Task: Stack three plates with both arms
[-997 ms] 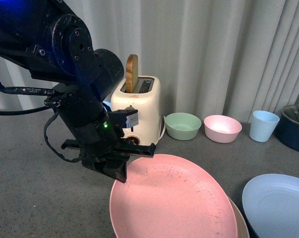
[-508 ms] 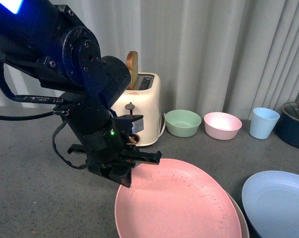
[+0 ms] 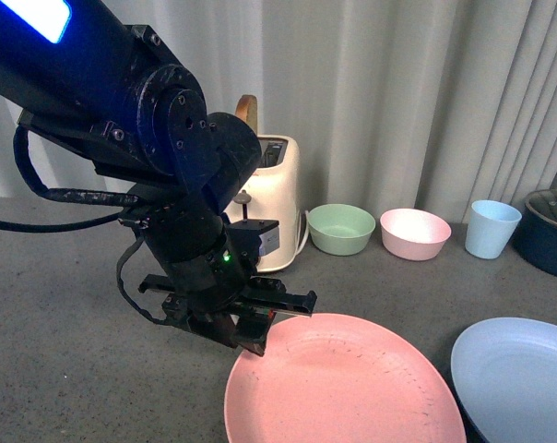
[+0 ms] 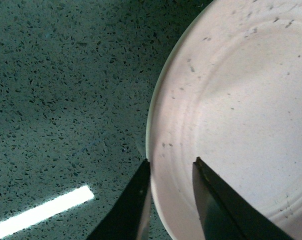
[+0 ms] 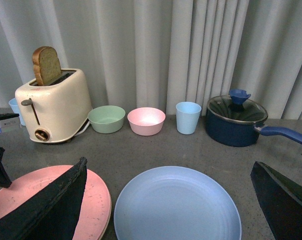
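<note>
Well, my left gripper [image 4: 172, 165] pinches the pink plate [image 3: 352, 388] by its rim; the right gripper [image 5: 168, 165] hangs spread. That shallow grip could slip, dropping the plate off-centre.

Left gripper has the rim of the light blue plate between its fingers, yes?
No, wrong plate. The left gripper has the rim of the round matte pink plate between its fingers, as the left wrist view shows. The round matte light blue plate lies free beside it.
</note>
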Motion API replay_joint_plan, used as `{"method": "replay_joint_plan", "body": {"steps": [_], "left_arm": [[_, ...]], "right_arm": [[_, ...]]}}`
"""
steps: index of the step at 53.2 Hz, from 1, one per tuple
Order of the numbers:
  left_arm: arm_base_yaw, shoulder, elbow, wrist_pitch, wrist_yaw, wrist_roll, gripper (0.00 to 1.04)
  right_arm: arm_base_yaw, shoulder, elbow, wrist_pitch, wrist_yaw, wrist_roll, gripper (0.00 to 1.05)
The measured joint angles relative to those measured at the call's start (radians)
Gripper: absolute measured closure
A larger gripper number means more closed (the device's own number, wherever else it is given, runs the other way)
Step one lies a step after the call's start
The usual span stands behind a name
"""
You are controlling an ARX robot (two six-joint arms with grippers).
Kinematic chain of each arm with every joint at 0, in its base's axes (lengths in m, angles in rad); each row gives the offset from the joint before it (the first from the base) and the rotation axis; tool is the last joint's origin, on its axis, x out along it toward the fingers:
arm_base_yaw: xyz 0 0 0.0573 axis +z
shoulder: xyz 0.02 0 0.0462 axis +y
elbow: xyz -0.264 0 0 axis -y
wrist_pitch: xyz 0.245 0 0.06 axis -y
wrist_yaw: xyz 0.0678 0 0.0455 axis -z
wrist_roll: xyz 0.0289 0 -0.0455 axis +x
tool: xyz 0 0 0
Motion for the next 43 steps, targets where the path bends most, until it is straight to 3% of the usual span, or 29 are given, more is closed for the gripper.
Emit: {"method": "replay_joint_plan", "body": {"steps": [13,19,33,43], "left_arm": [[0.011,-0.025,0.000,-0.002,-0.018,0.008,0.29],[0.030,-0.141,-0.034,0.097,-0.063,0.050,0.05],[0.044,-0.475,-0.219,0.278,-0.112,0.180,0.07],[0.035,-0.736,-0.396,0.323,-0.114,0.242,0.07]], "right_arm": [[0.000,0.000,0.000,0.000,0.000,0.000,0.07],[0.000,0.000,0.000,0.000,0.000,0.000,0.07],[0.000,0.000,0.000,0.000,0.000,0.000,0.07],[0.000,0.000,0.000,0.000,0.000,0.000,0.07]]}}
